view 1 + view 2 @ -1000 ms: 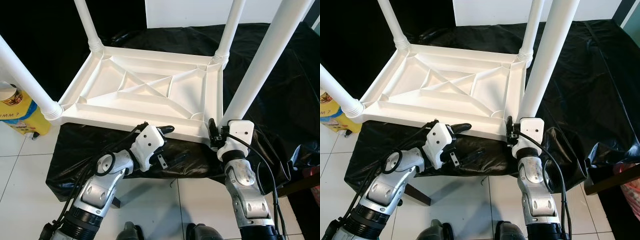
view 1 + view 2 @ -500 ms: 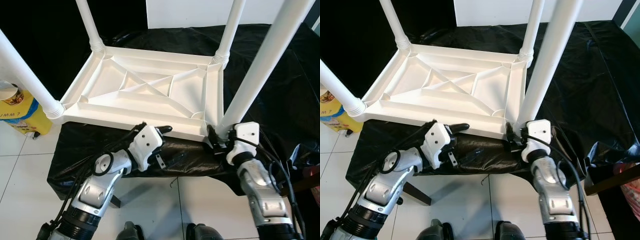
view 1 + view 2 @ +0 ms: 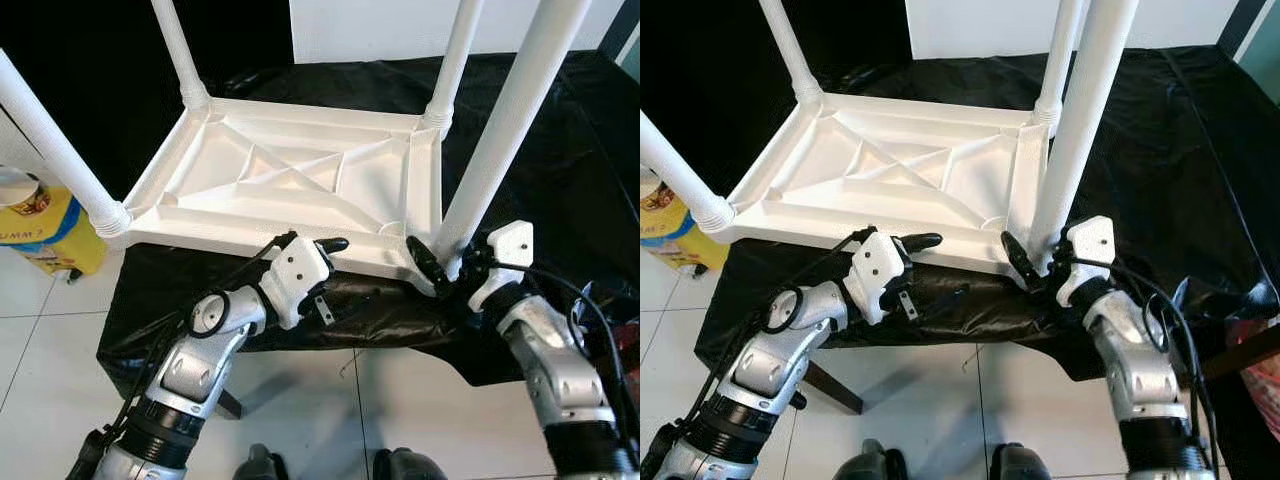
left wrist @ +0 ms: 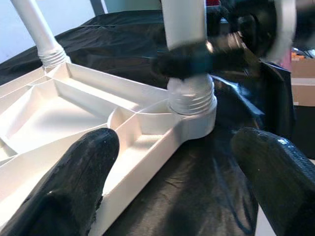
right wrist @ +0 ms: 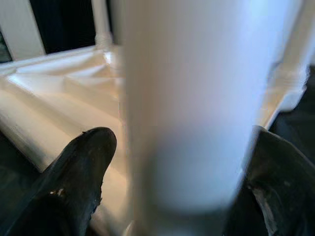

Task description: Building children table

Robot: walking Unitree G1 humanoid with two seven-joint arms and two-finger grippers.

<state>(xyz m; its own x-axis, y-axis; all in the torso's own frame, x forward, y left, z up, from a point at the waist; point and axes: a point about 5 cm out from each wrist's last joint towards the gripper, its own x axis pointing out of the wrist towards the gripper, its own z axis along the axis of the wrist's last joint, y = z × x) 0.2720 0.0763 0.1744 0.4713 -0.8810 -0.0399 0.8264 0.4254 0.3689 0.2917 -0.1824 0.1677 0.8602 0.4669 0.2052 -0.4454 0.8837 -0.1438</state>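
The table [image 3: 300, 185] lies upside down on a worktop [image 3: 560, 150] draped in black sheet, filling the centre and upper part of the head view, its ribbed underside up and four legs rising out of frame. The near right leg [image 3: 500, 130] stands in its corner socket at centre right. The right pincer [image 3: 440, 272] has its two fingers spread either side of that leg's base, close about it; whether they truly press on it I cannot tell. The left pincer [image 3: 325, 270] hangs open at the table's near edge, lower centre, one finger [image 3: 332, 244] over the rim, holding nothing. To seat the leg well I'd keep it upright while pressing or twisting it home, with the left pincer bracing the rim so the table doesn't slide. A yellow box [image 3: 40, 215] sits at far left.
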